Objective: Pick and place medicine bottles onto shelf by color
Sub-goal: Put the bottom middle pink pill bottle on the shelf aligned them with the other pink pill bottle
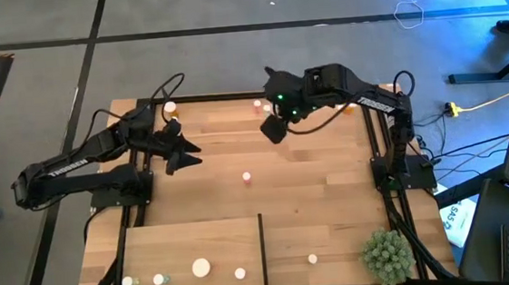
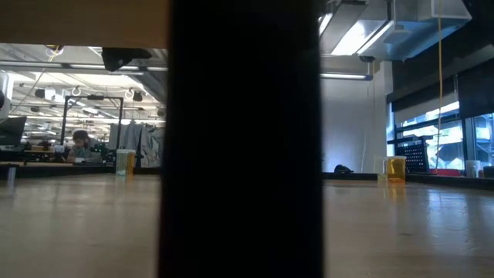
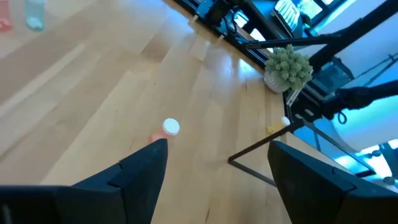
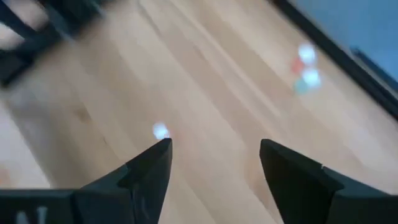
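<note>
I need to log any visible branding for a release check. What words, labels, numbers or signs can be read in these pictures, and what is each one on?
"TROSSEN", white letters along the left arm, just readable in the high view.
White lettering on the right arm: too small to read.
Medicine bottles: no readable labels.
Nothing else is legible.

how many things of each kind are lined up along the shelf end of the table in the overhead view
small bottles: 4
wide white bottle: 1
spiky green plant: 1
total: 6
</note>
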